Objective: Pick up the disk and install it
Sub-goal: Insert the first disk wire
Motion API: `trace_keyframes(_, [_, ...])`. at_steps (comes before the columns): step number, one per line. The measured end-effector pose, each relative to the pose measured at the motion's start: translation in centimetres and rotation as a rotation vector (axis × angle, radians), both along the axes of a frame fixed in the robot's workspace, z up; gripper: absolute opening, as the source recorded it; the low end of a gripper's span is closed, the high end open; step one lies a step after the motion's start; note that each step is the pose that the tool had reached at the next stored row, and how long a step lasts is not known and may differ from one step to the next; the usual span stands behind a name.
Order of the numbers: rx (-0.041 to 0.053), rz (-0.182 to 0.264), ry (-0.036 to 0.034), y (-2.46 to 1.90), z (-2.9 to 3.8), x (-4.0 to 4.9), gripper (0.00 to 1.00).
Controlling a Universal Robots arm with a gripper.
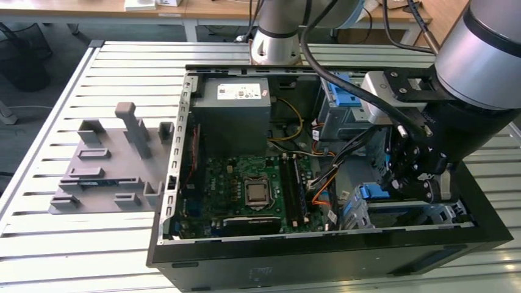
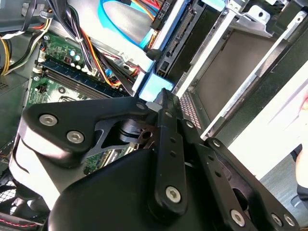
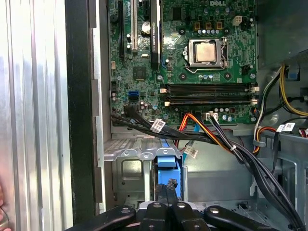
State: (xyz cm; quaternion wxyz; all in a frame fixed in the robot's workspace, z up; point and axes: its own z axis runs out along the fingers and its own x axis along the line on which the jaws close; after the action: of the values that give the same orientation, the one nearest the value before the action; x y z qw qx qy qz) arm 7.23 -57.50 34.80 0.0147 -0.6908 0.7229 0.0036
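On the exterior view's left, a grey plastic holder point(image 1: 106, 168) with posts and slots lay on the metal table point(image 1: 49, 250), which was made of long silver strips. Next to it stood the open computer case point(image 1: 326, 265), lying on its side with its cover off. Inside the case, nearest the holder, were the grey power box point(image 1: 232, 110) and below it the green board point(image 1: 244, 189) with a shiny square chip in the middle. Black, orange and yellow wires point(image 1: 326, 180) ran across from the board toward the other side of the case. Past the wires, on the exterior view's right, the big silver and black arm point(image 1: 480, 55) reached down into the corner of the case. There the disk point(image 1: 373, 193) sat on its edge in a metal bay point(image 3: 126, 168), and in the first wrist view its blue bracket point(image 3: 166, 161) stuck up out of the slot, just beside the wires. The gripper point(image 3: 166, 190) was right at that blue bracket. Its two black fingers point(image 2: 166, 144) were pressed close together (so close that only a thin line showed between them), with their tips touching or almost touching the blue plastic. It could not be told if they were pinching a thin bit of the bracket.
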Motion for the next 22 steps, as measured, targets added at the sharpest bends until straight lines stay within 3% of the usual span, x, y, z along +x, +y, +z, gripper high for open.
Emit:
trace_keyframes(5, [0.0002, 0.000, 0.0000, 0.00, -0.01, 0.22, 0.11])
trace_keyframes(22, [0.0000, 0.000, 0.0000, 0.01, -0.01, 3.28, 0.11])
